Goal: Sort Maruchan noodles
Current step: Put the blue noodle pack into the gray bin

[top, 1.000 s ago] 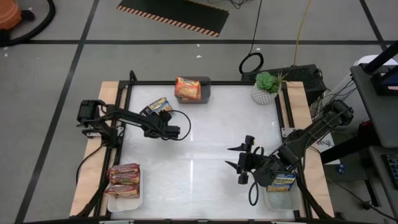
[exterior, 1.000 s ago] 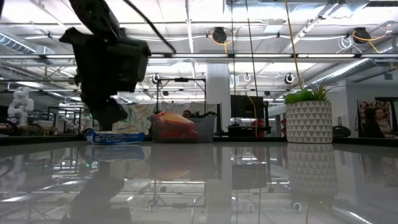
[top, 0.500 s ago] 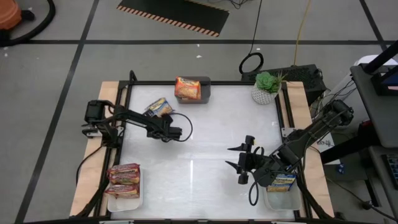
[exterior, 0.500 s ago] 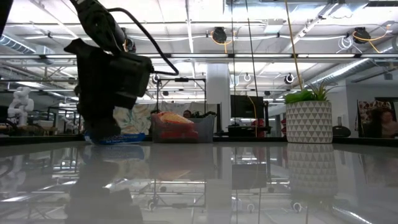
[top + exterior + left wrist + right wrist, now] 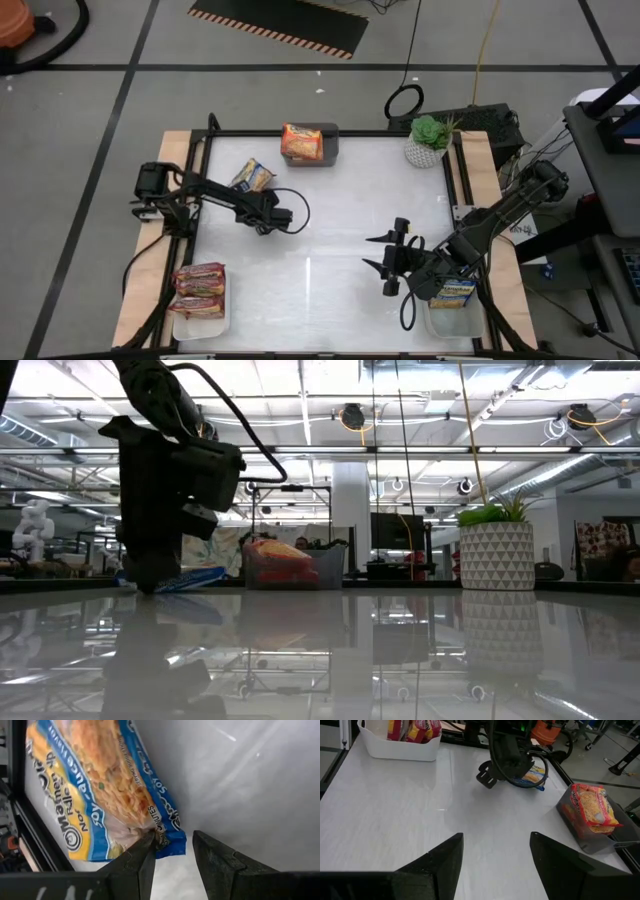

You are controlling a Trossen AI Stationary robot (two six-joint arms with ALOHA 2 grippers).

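White table [image 5: 330,230] lay under both arms. Since a second earlier, the left gripper [image 5: 250,196] had dropped closer to the table, and the blue packet [image 5: 252,176] had turned. Its fingers [image 5: 140,862] stood narrowly apart at the packet's corner. An orange packet [image 5: 301,141] sat in the grey bin [image 5: 332,146] beside a potted plant [image 5: 430,140]. The right gripper [image 5: 385,262] hung wide open near a tray [image 5: 452,318].

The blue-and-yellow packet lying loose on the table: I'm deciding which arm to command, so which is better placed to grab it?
Left. The left gripper has its fingers open at the blue-and-yellow packet's corner; the right gripper hovers far across the table.
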